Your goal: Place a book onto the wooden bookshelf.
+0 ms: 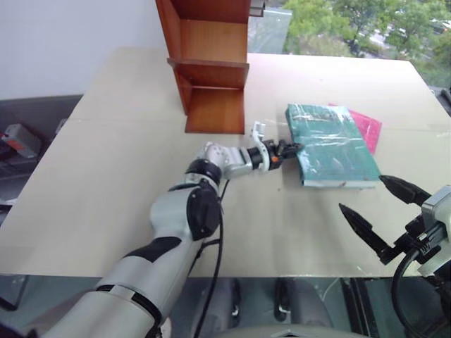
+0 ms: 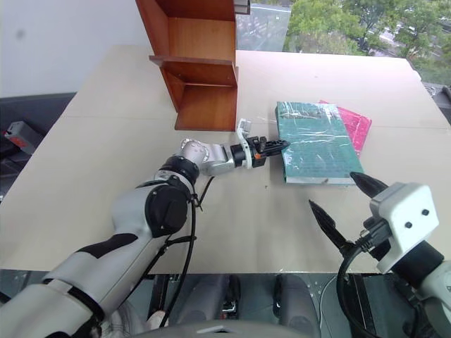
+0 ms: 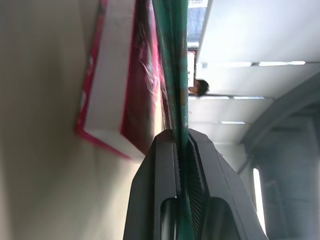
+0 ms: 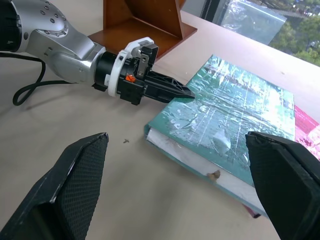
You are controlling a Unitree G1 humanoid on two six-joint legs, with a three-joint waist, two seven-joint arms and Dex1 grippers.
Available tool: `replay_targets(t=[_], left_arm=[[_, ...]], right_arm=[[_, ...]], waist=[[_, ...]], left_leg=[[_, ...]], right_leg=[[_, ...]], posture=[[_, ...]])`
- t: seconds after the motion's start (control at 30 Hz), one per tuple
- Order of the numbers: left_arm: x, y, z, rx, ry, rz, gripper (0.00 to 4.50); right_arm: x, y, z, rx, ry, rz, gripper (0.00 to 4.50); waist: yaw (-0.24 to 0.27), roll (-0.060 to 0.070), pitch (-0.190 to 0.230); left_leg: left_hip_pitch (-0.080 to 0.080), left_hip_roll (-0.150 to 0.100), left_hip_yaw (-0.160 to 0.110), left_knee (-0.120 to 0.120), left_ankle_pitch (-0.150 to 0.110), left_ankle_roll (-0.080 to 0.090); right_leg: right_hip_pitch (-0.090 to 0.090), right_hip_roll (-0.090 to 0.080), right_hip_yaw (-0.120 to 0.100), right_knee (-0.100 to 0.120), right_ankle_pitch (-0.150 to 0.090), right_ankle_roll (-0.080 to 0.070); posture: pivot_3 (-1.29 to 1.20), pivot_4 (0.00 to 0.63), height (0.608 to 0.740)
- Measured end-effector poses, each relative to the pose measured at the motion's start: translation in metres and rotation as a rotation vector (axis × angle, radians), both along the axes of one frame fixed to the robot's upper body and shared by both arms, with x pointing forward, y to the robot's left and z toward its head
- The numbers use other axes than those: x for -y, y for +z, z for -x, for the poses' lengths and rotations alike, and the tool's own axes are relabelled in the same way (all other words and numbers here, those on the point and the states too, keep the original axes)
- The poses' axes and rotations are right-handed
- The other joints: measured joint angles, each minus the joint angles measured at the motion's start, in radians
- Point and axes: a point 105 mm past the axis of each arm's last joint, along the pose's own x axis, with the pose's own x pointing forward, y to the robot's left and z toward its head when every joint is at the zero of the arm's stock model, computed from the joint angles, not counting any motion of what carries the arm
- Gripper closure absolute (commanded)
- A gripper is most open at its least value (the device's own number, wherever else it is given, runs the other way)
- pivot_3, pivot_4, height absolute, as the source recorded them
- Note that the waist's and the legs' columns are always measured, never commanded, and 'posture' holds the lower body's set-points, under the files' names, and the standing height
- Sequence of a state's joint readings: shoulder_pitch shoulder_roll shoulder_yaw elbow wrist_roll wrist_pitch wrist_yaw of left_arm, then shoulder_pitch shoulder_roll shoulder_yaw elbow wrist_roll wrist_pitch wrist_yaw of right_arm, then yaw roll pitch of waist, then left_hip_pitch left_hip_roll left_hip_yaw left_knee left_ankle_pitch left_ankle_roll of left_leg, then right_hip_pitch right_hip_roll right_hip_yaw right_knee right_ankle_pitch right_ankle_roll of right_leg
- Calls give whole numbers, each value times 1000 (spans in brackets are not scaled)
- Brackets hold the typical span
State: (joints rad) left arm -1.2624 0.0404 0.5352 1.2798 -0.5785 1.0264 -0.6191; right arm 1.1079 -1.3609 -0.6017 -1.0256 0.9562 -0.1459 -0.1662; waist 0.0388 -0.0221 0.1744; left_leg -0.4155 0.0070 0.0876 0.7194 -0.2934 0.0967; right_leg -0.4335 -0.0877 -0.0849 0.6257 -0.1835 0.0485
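The teal-green book (image 1: 331,144) lies on top of another book, wrapped in glossy plastic, white page edges facing me. My left gripper (image 1: 290,148) reaches level from the left and is shut on the book's near-left edge; the left wrist view has the black fingers (image 3: 160,170) pinching the thin teal cover (image 3: 172,65). My right gripper (image 1: 361,192) hangs open in front of the book, apart from it, its two fingers (image 4: 75,185) spread wide. The wooden bookshelf (image 1: 211,63) stands at the back of the table, left of the book.
A thick pink book (image 1: 366,127) lies partly under the teal book's far right side. The beige table (image 1: 106,176) has bare room to the left and in front. A window with trees is behind the table's far edge.
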Motion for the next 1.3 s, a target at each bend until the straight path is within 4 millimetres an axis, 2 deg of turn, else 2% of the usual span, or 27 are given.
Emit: replay_targets(t=[0.1, 0.17, 0.23, 0.3, 0.33, 0.37, 0.4, 0.47, 0.57, 0.6, 0.67, 0.73, 0.77, 0.8, 0.87, 0.97, 1.07, 1.1, 1.2, 1.23, 1.27, 1.3], left_arm=[[-6, 28, -1, 160, -42, 10, 4436], [-10, 57, 0, 456, -52, -52, 4436], [-9, 101, 17, 910, -74, -121, 4436], [-6, 126, 30, 1114, -89, -126, 4436], [-8, 139, 35, 1279, -79, -173, 4436], [-16, 153, 38, 1523, -57, -286, 4436], [-21, 158, 38, 1623, -43, -337, 4436], [-35, 172, 40, 1961, -28, -529, 4436], [-55, 193, 30, 2237, -36, -774, 4436], [-72, 206, 21, 2297, -35, -920, 4436], [-87, 216, 15, 2328, -40, -1050, 4436], [-111, 224, 4, 2327, -100, -1285, 4436], [-121, 224, -1, 2303, -128, -1381, 4436], [-139, 220, -13, 2222, -171, -1532, 4436], [-158, 210, -23, 2124, -223, -1663, 4436], [-163, 212, -27, 2060, -308, -1774, 4436], [-164, 213, -29, 2021, -328, -1793, 4436], [-161, 207, -33, 1960, -364, -1789, 4436], [-148, 195, -35, 1906, -447, -1765, 4436], [-150, 193, -35, 1868, -454, -1757, 3674], [-152, 192, -34, 1822, -464, -1743, 3450], [-155, 190, -32, 1775, -475, -1726, 2991]], right_arm=[[-2, 2, -3, 7, 7, 1, 0], [-3, 7, -5, 29, 10, -11, 0], [-3, 18, -7, 72, 15, -46, 0], [-3, 26, -9, 103, 17, -71, 0], [-3, 33, -9, 126, 25, -96, 0], [-2, 42, -9, 162, 26, -120, 0], [-1, 46, -9, 176, 26, -127, 0], [1, 50, -10, 184, 21, -139, 0], [2, 54, -12, 195, 24, -139, 0], [1, 56, -13, 205, 31, -134, 0], [0, 56, -14, 205, 43, -128, 0], [-2, 57, -18, 207, 62, -122, 0], [-2, 56, -20, 202, 65, -117, 0], [-4, 56, -22, 199, 75, -107, 0], [-6, 60, -24, 212, 91, -102, 0], [-7, 68, -29, 243, 118, -87, 0], [-7, 66, -33, 232, 129, -80, 0], [-7, 65, -44, 224, 146, -59, 0], [-7, 74, -53, 271, 158, -24, 0], [-7, 75, -56, 274, 166, -12, 0], [-7, 78, -58, 285, 173, 1, 0], [-7, 80, -60, 294, 175, 11, 0]], waist=[[0, 0, 0], [-1, 0, 1], [0, 1, 0], [5, 1, 0], [5, 1, 0], [4, 1, 0], [1, 2, 0], [-1, 2, -1], [3, 2, 0], [3, 2, 0], [2, 2, 0], [1, 2, 0], [1, 2, 0], [1, 2, 0], [2, 1, 0], [5, -1, 0], [0, 0, 0], [-4, -1, -1], [-4, 1, -1], [-4, 0, -1], [-7, 1, -1], [-11, 1, -1]], left_leg=[[0, 0, 0, 0, 0, 0], [0, 0, 0, 0, 0, -1], [1, 0, -1, -1, 0, -1], [1, 0, -2, -1, 0, -1], [1, 0, -2, -1, 0, -1], [1, 0, -1, -1, 0, -1], [2, 0, 0, -1, 0, -1], [2, 1, 2, -1, 0, -1], [1, 1, 1, 1, 0, -1], [1, 1, 1, 1, 0, 0], [1, 0, 2, 1, -1, 1], [1, 0, 3, 1, -2, 2], [1, 0, 3, 1, -2, 3], [1, 0, 4, 1, -2, 4], [0, 0, 4, 1, -2, 4], [0, 0, 4, 3, -3, 5], [1, 0, 6, 3, -3, 5], [3, 1, 7, 3, -3, 5], [2, 1, 7, 3, -3, 5], [2, 2, 7, 3, -3, 5], [2, 2, 7, 3, -3, 5], [2, 2, 8, 3, -3, 5]], right_leg=[[0, 0, 0, 0, 0, 0], [0, -1, 4, 0, 2, -4], [0, -1, 4, 0, 2, -5], [1, -2, 3, -1, 2, -5], [1, -2, 3, -1, 3, -5], [1, -2, 4, -1, 3, -5], [1, -1, 4, -1, 3, -5], [1, -1, 6, -1, 1, -10], [1, -1, 5, 0, 1, -10], [1, 0, 4, -1, 1, -10], [1, 0, 2, -1, 1, -10], [0, 1, 2, -1, 1, -9], [0, 1, 2, -1, 2, -6], [0, 1, 2, -1, 3, -5], [0, 1, 2, -1, 2, -4], [1, 0, 1, -1, 2, -3], [0, 0, 3, -1, 0, 0], [1, 0, 4, 1, 0, 0], [0, 0, 4, 2, -2, -3], [0, 0, 4, 2, -1, -3], [-1, 1, 4, 2, 0, -5], [-1, 1, 4, 2, 0, -5]], posture=[[0, 150, 738], [0, 150, 738], [0, 150, 738], [0, 150, 738], [0, 150, 738], [0, 150, 738], [0, 150, 738], [0, 150, 738], [0, 150, 738], [0, 150, 738], [0, 150, 738], [0, 150, 738], [0, 150, 738], [0, 150, 738], [0, 150, 738], [0, 150, 738], [0, 150, 738], [0, 150, 738], [0, 150, 738], [0, 150, 738], [0, 150, 738], [0, 150, 738]])
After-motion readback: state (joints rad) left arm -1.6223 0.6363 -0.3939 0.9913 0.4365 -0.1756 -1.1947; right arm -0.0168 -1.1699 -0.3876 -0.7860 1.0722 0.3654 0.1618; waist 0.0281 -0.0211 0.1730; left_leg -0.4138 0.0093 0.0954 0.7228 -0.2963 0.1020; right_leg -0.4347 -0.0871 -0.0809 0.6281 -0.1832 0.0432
